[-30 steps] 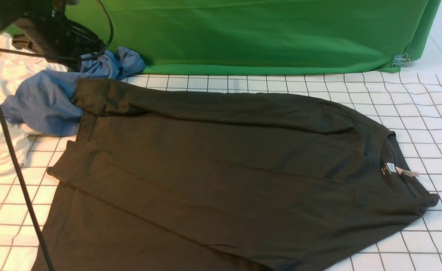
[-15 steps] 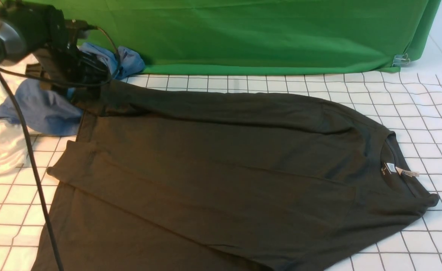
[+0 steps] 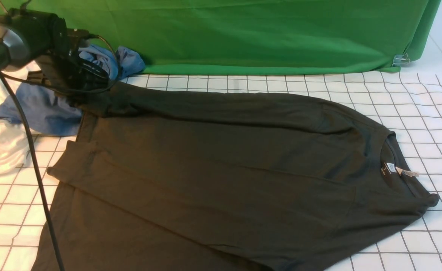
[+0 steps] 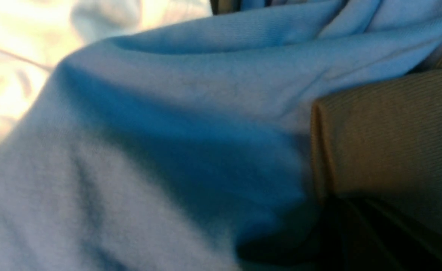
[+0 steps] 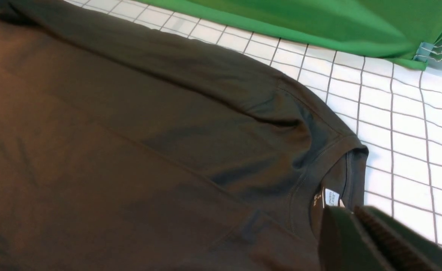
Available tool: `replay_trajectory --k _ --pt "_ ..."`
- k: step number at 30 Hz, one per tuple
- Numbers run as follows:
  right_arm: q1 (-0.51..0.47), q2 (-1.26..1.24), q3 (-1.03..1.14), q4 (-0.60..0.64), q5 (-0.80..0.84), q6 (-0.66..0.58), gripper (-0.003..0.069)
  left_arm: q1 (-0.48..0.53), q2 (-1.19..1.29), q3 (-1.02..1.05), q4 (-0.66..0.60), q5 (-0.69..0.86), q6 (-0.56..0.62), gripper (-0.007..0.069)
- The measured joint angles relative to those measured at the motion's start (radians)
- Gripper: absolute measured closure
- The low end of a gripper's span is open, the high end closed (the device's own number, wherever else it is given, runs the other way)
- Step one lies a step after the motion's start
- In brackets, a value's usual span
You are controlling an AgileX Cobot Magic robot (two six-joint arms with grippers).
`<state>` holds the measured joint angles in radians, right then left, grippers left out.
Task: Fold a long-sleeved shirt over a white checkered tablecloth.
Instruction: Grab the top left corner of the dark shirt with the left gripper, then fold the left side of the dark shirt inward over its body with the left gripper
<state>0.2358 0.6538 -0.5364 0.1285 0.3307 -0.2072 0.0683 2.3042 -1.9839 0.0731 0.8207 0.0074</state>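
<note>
Grabbing the far-left cuff of the black long-sleeved shirt (image 3: pixel 224 169).
Left pincer (image 3: pixel 88 89) is sitting shut, on what I cannot tell; pinch black, not blue cloth (image 3: pixel 43 107). Right pincer (image 5: pixel 351 222) is hanging shut, empty.

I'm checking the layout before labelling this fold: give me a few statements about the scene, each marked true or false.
1. The long-sleeved shirt lies spread out on the white checkered tablecloth. True.
2. The shirt's collar points to the robot's left. False: the collar, with its neck label, is at the robot's right.
3. A blue garment lies by the end of the shirt's far sleeve. True.
4. The backdrop behind the tablecloth is red. False: the backdrop cloth is green.
5. The left hand is above the collar. False: it is at the far sleeve's end, next to the blue garment.
</note>
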Motion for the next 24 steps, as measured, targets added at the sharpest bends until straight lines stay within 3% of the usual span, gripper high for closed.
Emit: replay_trajectory --k 11,24 --pt "0.000 0.000 0.000 0.000 0.014 0.000 0.0567 -0.002 -0.169 0.000 -0.021 0.060 0.068 0.0655" --pt "0.000 0.000 0.000 -0.018 -0.009 -0.001 0.0555 -0.028 -0.419 0.002 -0.090 0.374 0.082 0.0655"
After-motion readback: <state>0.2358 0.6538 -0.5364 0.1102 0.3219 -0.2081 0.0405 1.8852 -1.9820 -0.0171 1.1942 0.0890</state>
